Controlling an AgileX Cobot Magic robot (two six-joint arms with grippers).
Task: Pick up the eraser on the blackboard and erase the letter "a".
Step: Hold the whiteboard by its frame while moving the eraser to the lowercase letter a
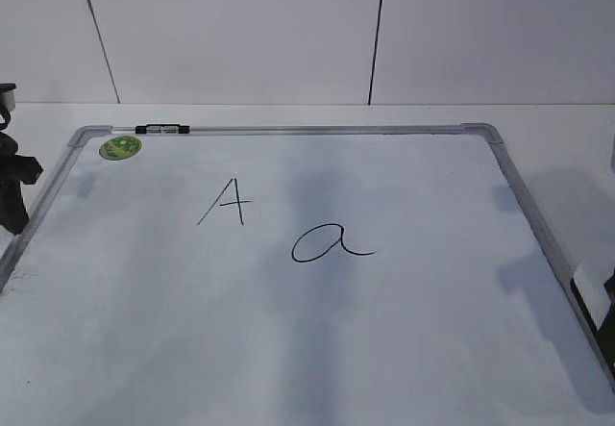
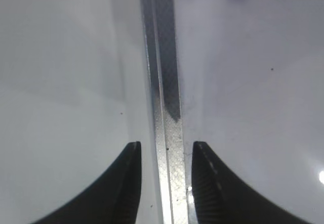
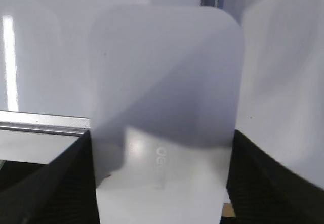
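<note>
eraser [image 3: 164, 128] between right jaws

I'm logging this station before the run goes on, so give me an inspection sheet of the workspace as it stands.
Surface: white table under the blackboard; its silver frame crosses the left wrist view.
Job's things: letter "a" intact near board centre; eraser between the right claw's fingers, at the board's right edge.
Clutter: capital "A" left of the "a"; green magnet at the top-left corner; dark clip on the top frame.
Grippers: left claw open, straddling the frame, holding nothing; right claw shut on the eraser.
Cables: nothing seen.
Surroundings: white panelled wall with dark seams.
</note>
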